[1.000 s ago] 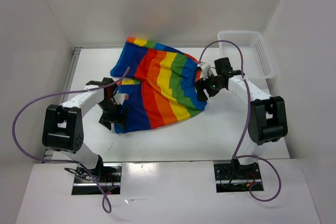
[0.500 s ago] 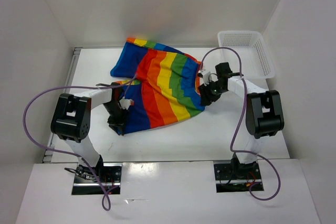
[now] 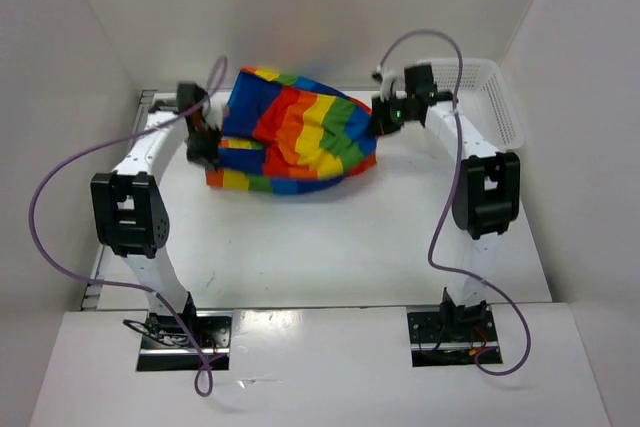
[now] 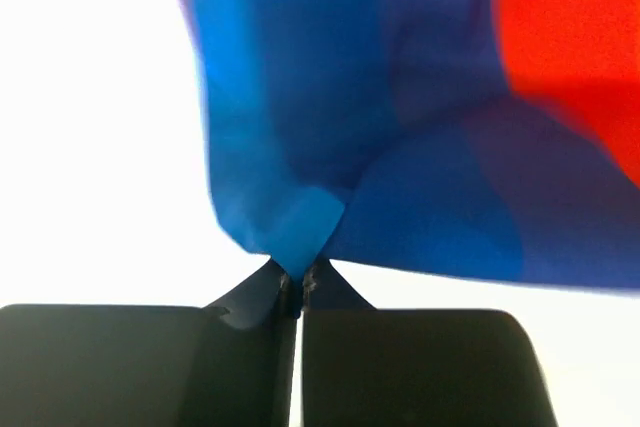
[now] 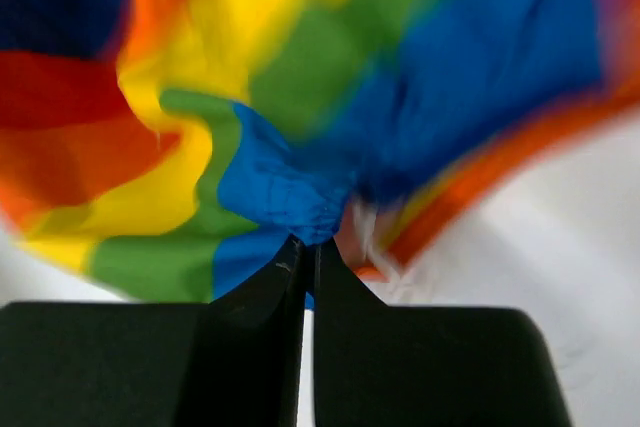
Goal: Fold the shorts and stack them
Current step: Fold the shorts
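Both jaws are clenched on the shorts [image 3: 300, 137], one at the left edge, one at the right, probably to lift the cloth off the desk [image 3: 400, 237].

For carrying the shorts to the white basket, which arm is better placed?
Probably right: the right gripper, shut on the shorts, is beside the basket; the left gripper holds the opposite edge.

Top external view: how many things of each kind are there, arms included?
Rainbow shorts: 1
White mesh basket: 1
Robot arms: 2, left arm and right arm
Total: 4
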Controlling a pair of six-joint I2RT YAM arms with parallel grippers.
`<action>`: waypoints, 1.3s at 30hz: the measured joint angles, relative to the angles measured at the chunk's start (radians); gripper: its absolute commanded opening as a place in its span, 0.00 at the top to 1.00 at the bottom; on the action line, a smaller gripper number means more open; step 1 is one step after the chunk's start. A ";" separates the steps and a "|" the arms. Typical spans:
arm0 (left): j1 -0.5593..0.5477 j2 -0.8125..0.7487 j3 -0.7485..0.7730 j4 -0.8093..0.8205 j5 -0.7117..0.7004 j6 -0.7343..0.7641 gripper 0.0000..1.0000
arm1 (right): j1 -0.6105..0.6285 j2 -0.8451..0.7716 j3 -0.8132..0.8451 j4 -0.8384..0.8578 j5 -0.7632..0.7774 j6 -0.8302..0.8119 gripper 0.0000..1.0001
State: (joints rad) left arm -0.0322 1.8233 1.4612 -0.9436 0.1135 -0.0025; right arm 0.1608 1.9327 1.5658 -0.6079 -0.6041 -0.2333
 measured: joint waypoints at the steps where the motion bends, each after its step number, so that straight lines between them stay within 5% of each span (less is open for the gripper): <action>1: 0.018 0.010 0.114 0.017 -0.019 0.000 1.00 | -0.001 0.039 0.126 0.019 -0.007 0.033 1.00; 4: 0.060 0.016 0.423 0.052 -0.079 -0.001 1.00 | -0.005 0.094 0.413 0.074 -0.016 0.097 1.00; 6: 0.076 -0.034 0.480 0.090 -0.126 -0.002 1.00 | -0.010 0.044 0.436 0.102 -0.027 0.103 1.00; 16: 0.075 -0.389 -0.068 -0.061 -0.200 -0.001 1.00 | 0.101 -0.311 -0.162 -0.072 0.018 -0.142 1.00; 21: 0.075 -0.494 -0.129 -0.206 -0.205 -0.001 1.00 | 0.198 -0.400 -0.320 -0.261 0.026 -0.283 1.00; 25: 0.074 -0.536 -0.039 -0.295 -0.173 -0.001 1.00 | 0.220 -0.447 -0.322 -0.416 0.004 -0.379 1.00; 33: 0.006 -0.201 0.391 -0.119 -0.152 -0.001 1.00 | 0.192 -0.388 -0.194 -0.524 -0.045 -0.406 1.00; 39: -0.044 0.318 0.929 -0.062 -0.161 -0.002 1.00 | -0.092 -0.226 -0.061 -0.395 -0.190 -0.219 1.00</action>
State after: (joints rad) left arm -0.0765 2.1414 2.3901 -1.0058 -0.0479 -0.0048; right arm 0.0685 1.7065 1.5047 -1.0027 -0.7944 -0.4519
